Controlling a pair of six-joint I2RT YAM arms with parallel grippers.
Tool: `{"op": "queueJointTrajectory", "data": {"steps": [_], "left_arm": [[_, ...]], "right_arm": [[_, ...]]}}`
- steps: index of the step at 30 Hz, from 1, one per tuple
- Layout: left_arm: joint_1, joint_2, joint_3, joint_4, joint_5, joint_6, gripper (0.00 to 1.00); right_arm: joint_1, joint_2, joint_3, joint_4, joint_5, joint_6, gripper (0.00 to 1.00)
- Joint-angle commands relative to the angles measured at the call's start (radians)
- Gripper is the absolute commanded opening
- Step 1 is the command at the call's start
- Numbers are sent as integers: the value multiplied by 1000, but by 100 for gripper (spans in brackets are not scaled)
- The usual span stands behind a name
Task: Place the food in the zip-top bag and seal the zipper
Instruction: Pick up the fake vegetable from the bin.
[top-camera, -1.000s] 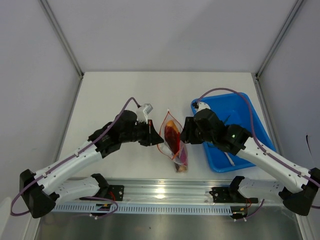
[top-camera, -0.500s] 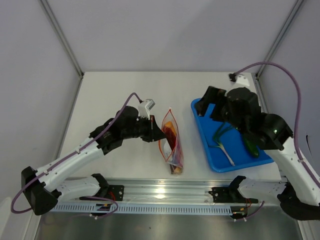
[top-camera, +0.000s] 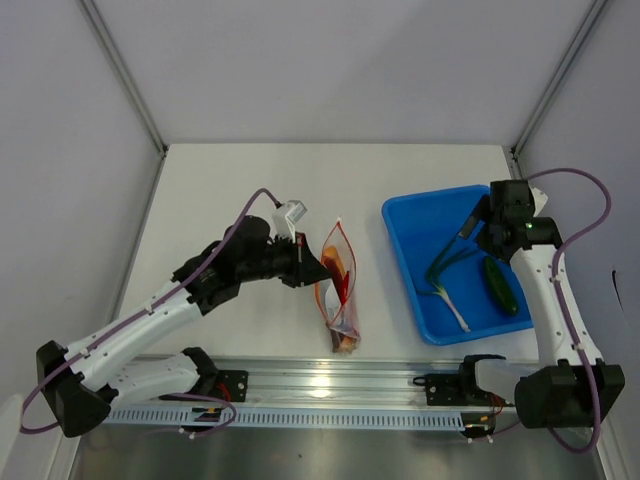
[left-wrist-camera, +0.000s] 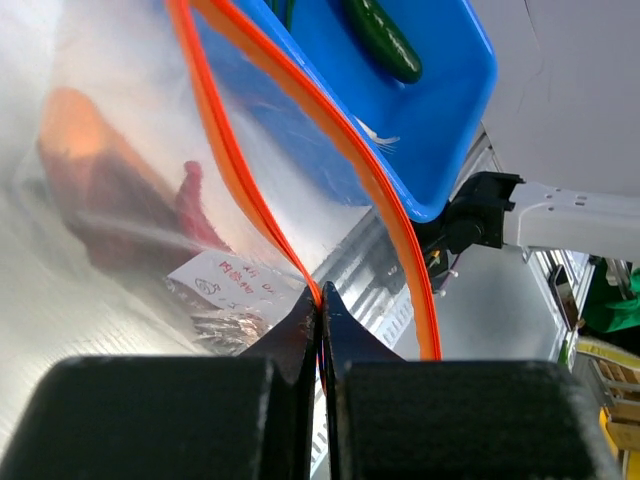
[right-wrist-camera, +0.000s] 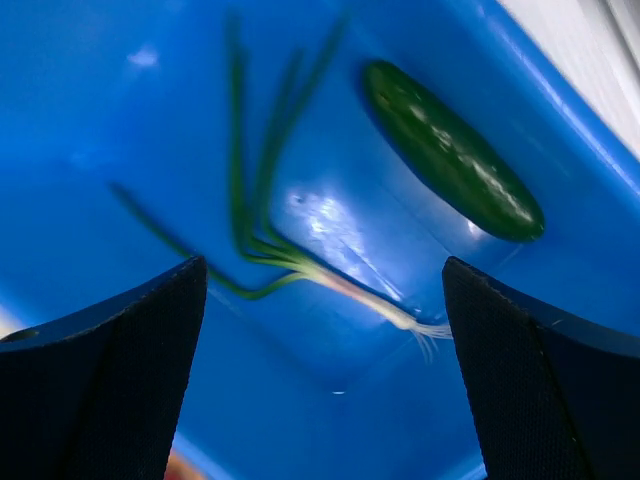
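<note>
Pinching the orange-red zipper (left-wrist-camera: 344, 150), the left gripper (left-wrist-camera: 320, 305) is clamped on the zip-top bag (top-camera: 338, 300), red and orange toy food (left-wrist-camera: 110, 185) lying beyond its fingertips. Rightward, the right gripper (right-wrist-camera: 320, 380) hangs with jaws spread wide over the blue tray (top-camera: 405, 225), cucumber (right-wrist-camera: 450, 150) and onion stalks (right-wrist-camera: 300, 265) below it.

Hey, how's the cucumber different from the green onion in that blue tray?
The cucumber is thick and blunt-ended; the green onion is thin and splits into several stalks. The cucumber is dark green throughout; the green onion fades to a whitish root end. Seen from above, the cucumber lies by the right wall of the blue tray, the green onion nearer its middle. Both lie flat in the tray, apart.
</note>
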Motion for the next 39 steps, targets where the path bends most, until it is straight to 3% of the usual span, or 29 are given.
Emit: {"op": "queueJointTrajectory", "data": {"steps": [1,8,12,16,20,25,32,34,36,39], "left_arm": [[5,-27,0,51,46,2,1],[5,-36,-4,28,45,21,1],[5,-34,-16,37,45,16,1],[3,-22,-4,36,48,18,0],[5,-8,13,19,48,25,1],[3,-2,16,11,39,22,1],[5,13,33,16,36,5,1],[5,19,34,16,29,2,1],[5,25,45,13,26,2,0],[5,38,53,11,23,2,1]], "right_arm": [[-35,23,-85,87,-2,-31,99],[-98,143,-165,143,9,-48,99],[-94,238,-177,187,-161,-74,99],[-11,290,-165,247,-252,-91,97],[74,368,-133,241,-247,-100,98],[112,442,-148,264,-292,-106,98],[141,494,-168,276,-237,-81,96],[143,512,-164,276,-246,-94,90],[150,529,-164,275,-253,-95,74],[167,539,-174,281,-252,-92,70]]}}
